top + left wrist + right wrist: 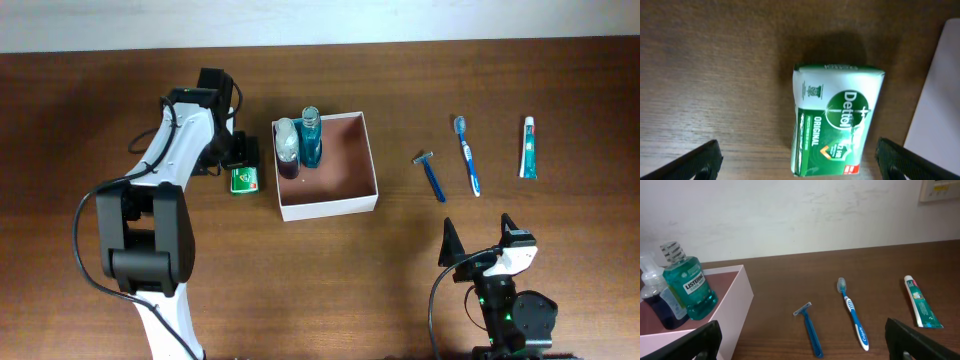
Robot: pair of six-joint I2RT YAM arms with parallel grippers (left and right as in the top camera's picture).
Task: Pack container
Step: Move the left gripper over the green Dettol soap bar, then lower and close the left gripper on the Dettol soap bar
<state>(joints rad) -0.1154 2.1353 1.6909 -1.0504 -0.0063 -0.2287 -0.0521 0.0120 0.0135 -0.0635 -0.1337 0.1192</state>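
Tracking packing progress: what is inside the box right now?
Two bottles stand in one corner of the box: a teal mouthwash bottle and a clear bottle of dark liquid. The remaining floor looks bare; whatever lies beneath the bottles is hidden.

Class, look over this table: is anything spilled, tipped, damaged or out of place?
Nothing stands out. The mouthwash and small bottle stand upright in the container; soap, razor, toothbrush and toothpaste lie flat on the table.

Square shallow container (345, 160), white outer walls, reddish-brown inside, clear bottle (287, 148) and blue bottle (310, 140) upright at left side
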